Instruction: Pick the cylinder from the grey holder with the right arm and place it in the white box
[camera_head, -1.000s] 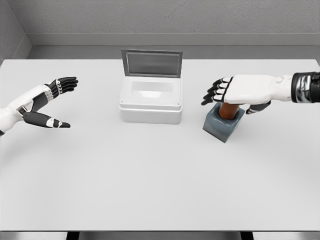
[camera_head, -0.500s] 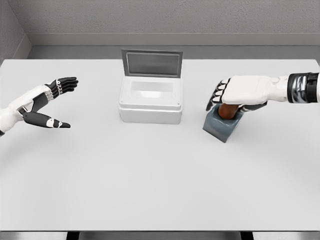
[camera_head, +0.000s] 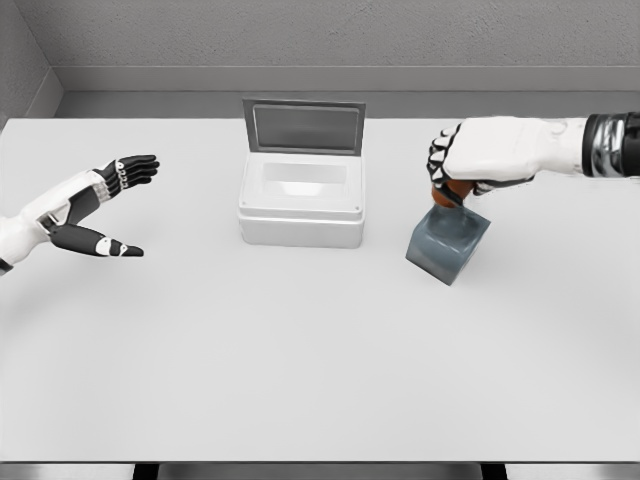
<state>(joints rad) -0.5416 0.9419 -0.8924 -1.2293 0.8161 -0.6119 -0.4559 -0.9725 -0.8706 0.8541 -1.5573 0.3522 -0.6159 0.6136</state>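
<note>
My right hand (camera_head: 462, 168) comes in from the right edge, its fingers curled around the orange-brown cylinder (camera_head: 449, 194). Only the cylinder's lower end shows below the fingers, just above the top of the grey holder (camera_head: 448, 244). The holder stands on the table right of centre. The white box (camera_head: 300, 200) sits left of it with its lid (camera_head: 304, 126) standing open at the back. My left hand (camera_head: 100, 205) hovers at the far left, fingers spread, holding nothing.
The white table (camera_head: 300, 360) fills the view, with a grey wall behind it. A gap of bare table separates the box from the holder.
The right hand's fingers closed around the cylinder and the hand rose, drawing the cylinder up out of the holder. The left arm barely moved.
</note>
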